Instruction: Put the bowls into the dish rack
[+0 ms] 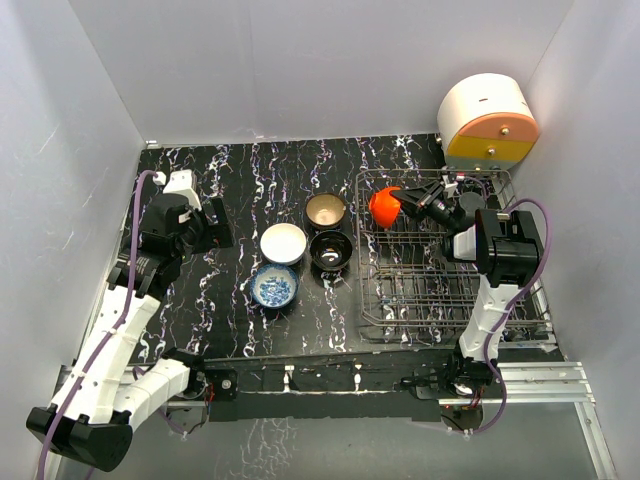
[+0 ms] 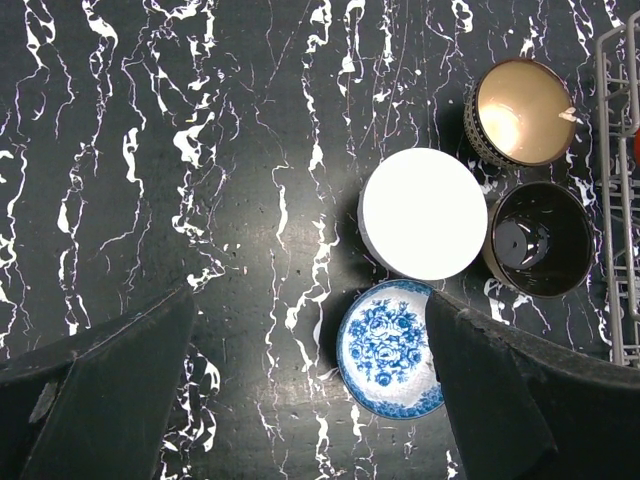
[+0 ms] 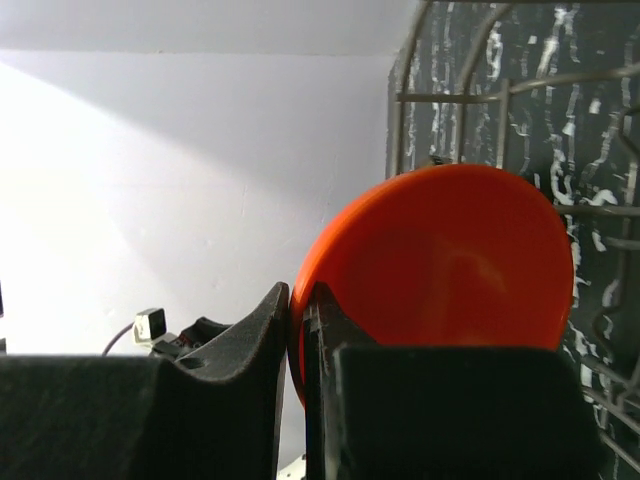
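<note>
Grey wire dish rack (image 1: 450,262) fills the right of the top view. My right gripper (image 1: 408,200) is pinched on the rim of the red-orange bowl (image 1: 384,207), held on edge at the rack's upper-left corner; whether it touches the tines I can't quite tell. Next, I judge, it needs lowering between tines, then letting go. My left gripper (image 2: 310,300) hangs spread wide over bare table, left of the white bowl (image 2: 424,213) and blue-and-white bowl (image 2: 388,347), both mid-frame on the table
</note>
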